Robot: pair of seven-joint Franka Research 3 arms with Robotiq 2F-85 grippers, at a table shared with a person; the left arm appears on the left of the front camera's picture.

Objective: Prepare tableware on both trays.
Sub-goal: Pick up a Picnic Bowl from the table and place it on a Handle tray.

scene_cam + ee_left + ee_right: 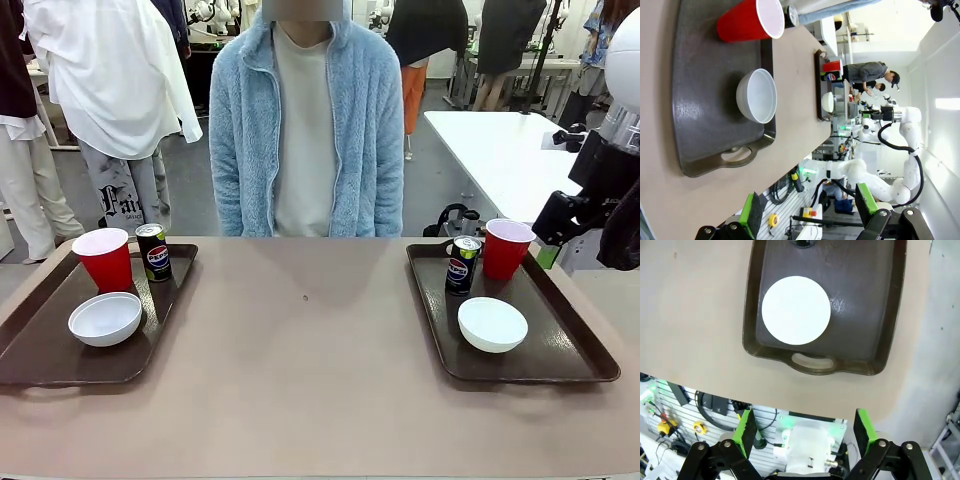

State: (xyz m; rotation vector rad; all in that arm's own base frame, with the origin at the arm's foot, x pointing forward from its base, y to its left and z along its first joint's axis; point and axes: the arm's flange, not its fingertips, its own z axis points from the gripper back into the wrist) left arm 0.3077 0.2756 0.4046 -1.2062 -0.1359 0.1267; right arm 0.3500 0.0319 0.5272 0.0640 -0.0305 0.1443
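So the setup from my side: two dark brown trays on the tan tabletop, left tray and right tray, both lying flat with their long axis running from my edge toward the person in the fuzzy blue jacket at the far side. The cut-out handles sit at the short ends, one facing me on each.

Count is even: two red cups, two Pepsi cans, two white bowls, one of each per tray. On the left tray, the red cup stands upright, mouth up, at the far end, the can upright just beside it on the side nearer the tabletop's middle, and the bowl sits open side up closer to me than the cup. The right tray mirrors that: cup upright at the far end, can just beside it toward the middle, bowl mouth up nearer me.

My left gripper hangs off the near end of the left tray, jaws spread wide, nothing between the green pads. My right gripper looks straight down past the right tray's near handle, jaws also released and empty.

The tabletop is plain, matte, with one tiny speck near the centre. The room behind is a busy lab with white tables, other people standing around, and cables.
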